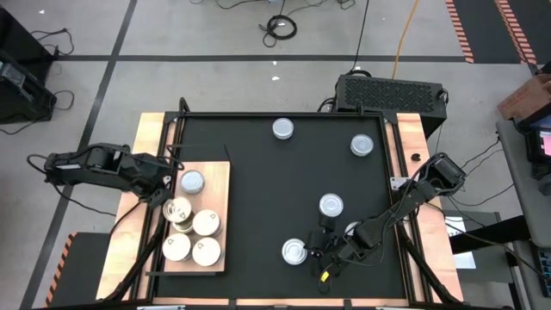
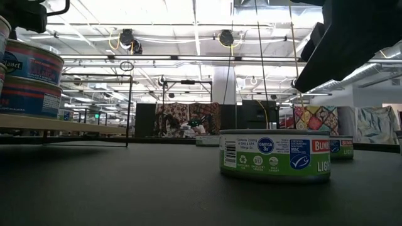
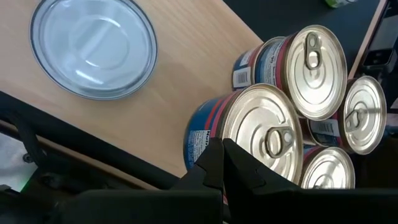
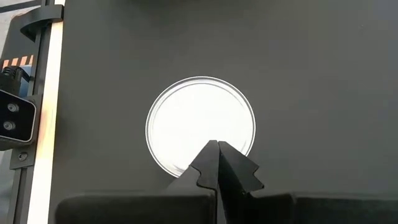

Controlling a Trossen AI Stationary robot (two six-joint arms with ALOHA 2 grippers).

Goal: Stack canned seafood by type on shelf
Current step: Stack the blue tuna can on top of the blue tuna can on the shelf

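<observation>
The shelf (image 1: 217, 185), a light wooden board, lies at the table's left. On it stand a silver-topped tin (image 1: 191, 182) and several cream-topped tins of canned seafood (image 1: 207, 223). Some of these are stacked two high (image 2: 31, 63). My left gripper (image 3: 222, 155) is shut and hangs over the near rim of a pull-tab tin (image 3: 264, 130). My right gripper (image 4: 217, 150) is shut and hangs over the edge of a white-topped tin (image 4: 200, 124) on the black mat, near the front edge (image 1: 294, 251). My left gripper's shut fingertips (image 3: 214, 158) stand at the rim of the pull-tab tin (image 3: 233, 134), slanting down from the table's left. Whether they touch it I cannot tell. My right gripper touches nothing: the low view shows its tin (image 2: 274, 155) standing free under the arm.
More tins stand loose on the black mat: two at the far side (image 1: 282, 129) (image 1: 362, 145) and one mid-right (image 1: 331, 205). Another (image 1: 351, 230) is partly hidden under the right arm. A black box (image 1: 389, 90) sits beyond the table's far edge.
</observation>
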